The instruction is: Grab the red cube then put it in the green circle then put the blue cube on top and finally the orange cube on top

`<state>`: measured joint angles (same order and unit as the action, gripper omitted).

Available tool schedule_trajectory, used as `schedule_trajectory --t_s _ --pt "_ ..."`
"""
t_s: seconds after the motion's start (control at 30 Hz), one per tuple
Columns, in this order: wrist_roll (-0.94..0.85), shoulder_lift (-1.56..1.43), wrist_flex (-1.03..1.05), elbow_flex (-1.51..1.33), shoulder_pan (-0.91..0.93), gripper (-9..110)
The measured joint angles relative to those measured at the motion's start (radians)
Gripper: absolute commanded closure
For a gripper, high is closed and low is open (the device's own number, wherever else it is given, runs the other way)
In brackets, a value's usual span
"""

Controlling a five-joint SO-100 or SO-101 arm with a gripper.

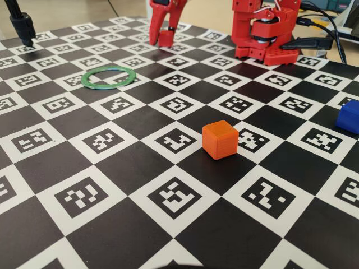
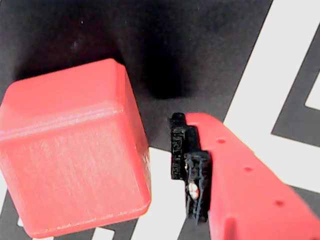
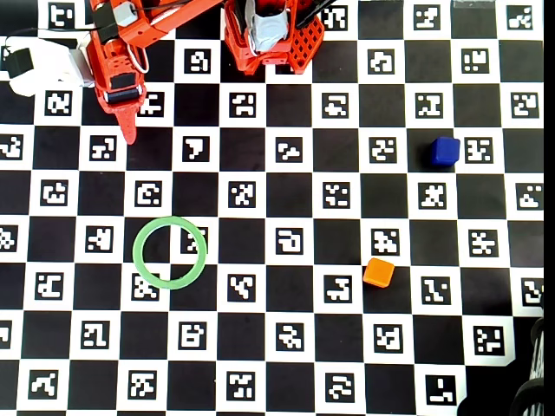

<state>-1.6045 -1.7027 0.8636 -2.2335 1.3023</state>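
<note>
The red cube (image 2: 75, 150) fills the left of the wrist view and rests on the checkerboard. One red finger (image 2: 240, 175) with a black pad (image 2: 179, 147) stands just right of it, with a narrow gap between; the other finger is out of frame. In the fixed view my gripper (image 1: 160, 39) is open at the far side of the board, straddling the red cube (image 1: 166, 38). From overhead the gripper (image 3: 129, 120) hides that cube. The green circle (image 1: 108, 77) (image 3: 170, 252) lies flat with nothing inside. The orange cube (image 1: 220, 139) (image 3: 378, 272) sits mid-board. The blue cube (image 1: 349, 116) (image 3: 444, 151) sits far right.
The arm's red base (image 1: 263, 33) (image 3: 264, 35) stands at the back of the board with cables (image 1: 331, 33) trailing right. A black stand (image 1: 22, 25) rises at the back left. A white wrist camera is mounted on the arm.
</note>
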Motion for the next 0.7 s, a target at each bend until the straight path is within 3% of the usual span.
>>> schedule_trajectory --t_s 0.7 --pt "-0.135 0.0 0.084 0.0 0.0 59"
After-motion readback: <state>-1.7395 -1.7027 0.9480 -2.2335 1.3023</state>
